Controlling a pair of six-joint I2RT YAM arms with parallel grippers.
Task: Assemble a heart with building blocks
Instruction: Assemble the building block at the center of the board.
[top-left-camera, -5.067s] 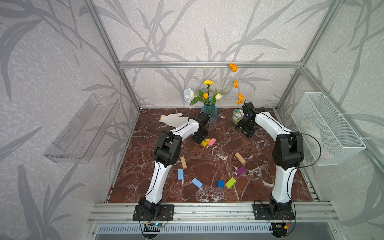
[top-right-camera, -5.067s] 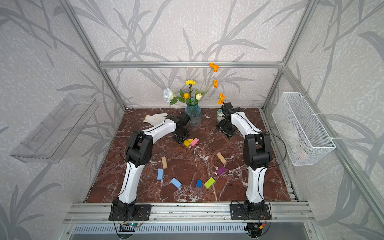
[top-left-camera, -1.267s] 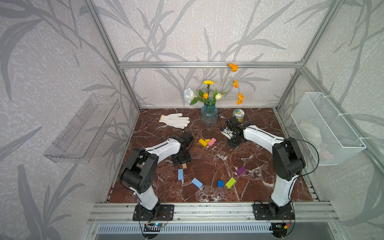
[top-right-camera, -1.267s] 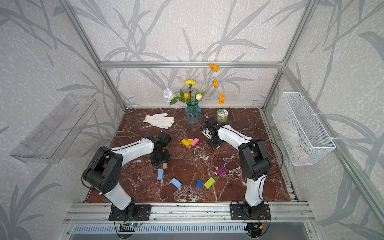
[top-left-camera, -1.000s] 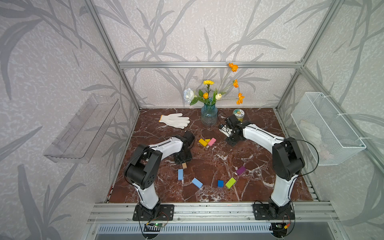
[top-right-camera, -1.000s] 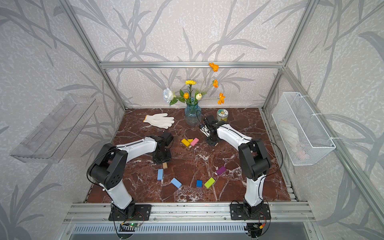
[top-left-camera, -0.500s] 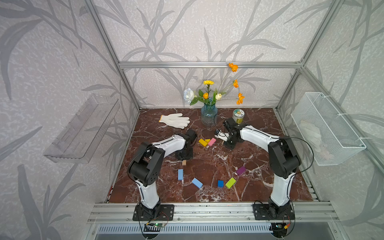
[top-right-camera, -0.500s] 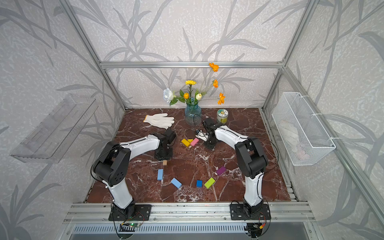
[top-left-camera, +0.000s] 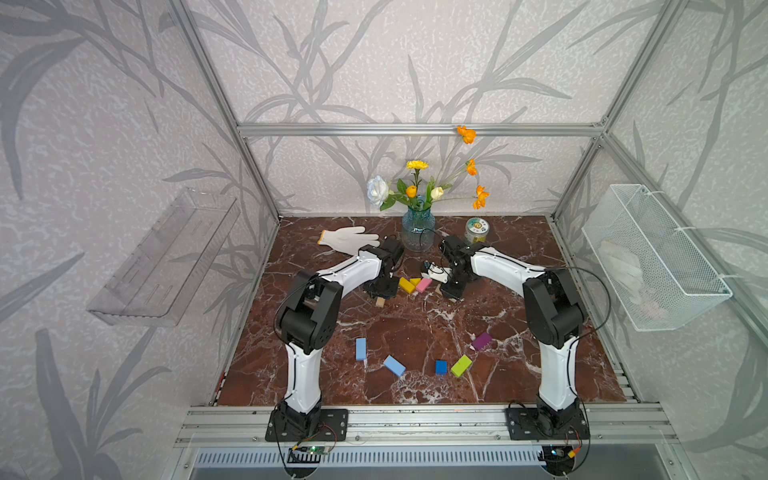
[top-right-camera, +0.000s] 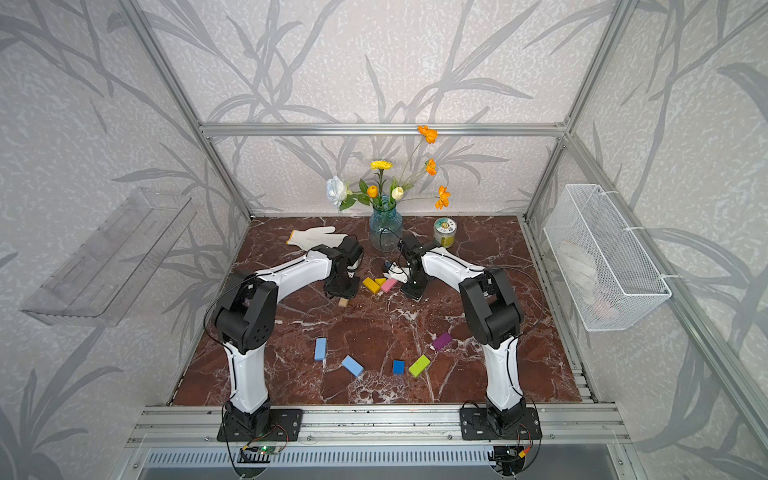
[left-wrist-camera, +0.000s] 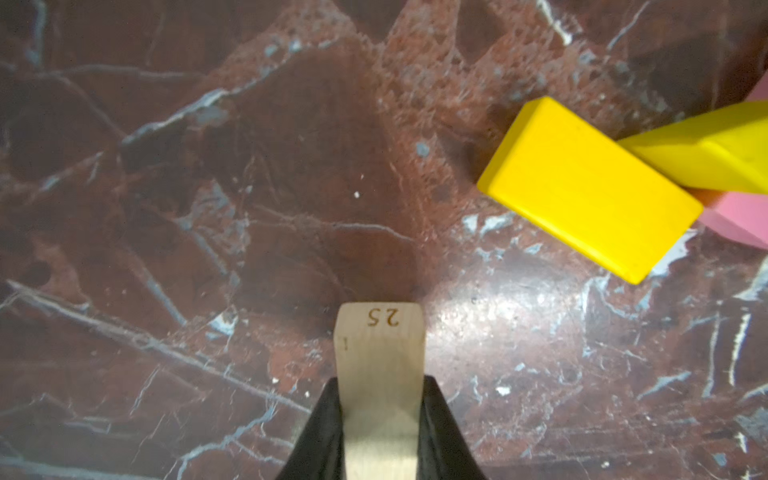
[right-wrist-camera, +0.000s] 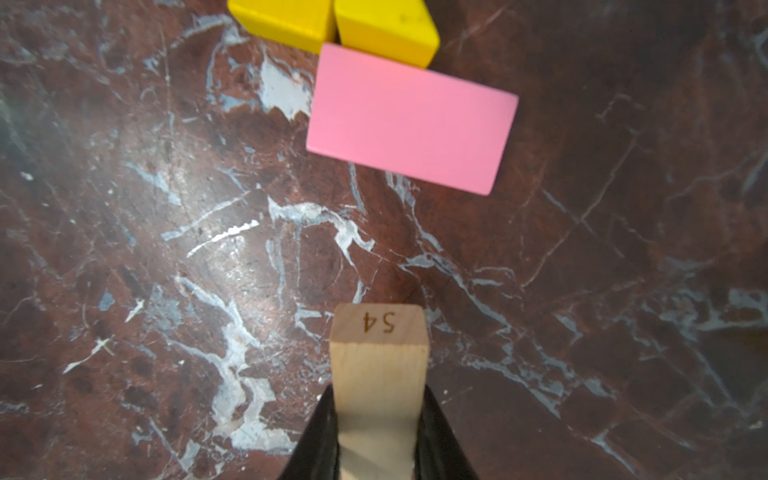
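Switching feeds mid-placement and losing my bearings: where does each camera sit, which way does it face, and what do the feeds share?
Top views: high at the front, looking down and back over the table; left arm and right arm show whole.
Left wrist: on the left arm, looking down past its fingers, shut on tan block 25, toward the yellow block.
Right wrist: likewise on the right arm; fingers hold tan block 54, facing the pink block.
Shared: all views show the yellow and pink blocks.
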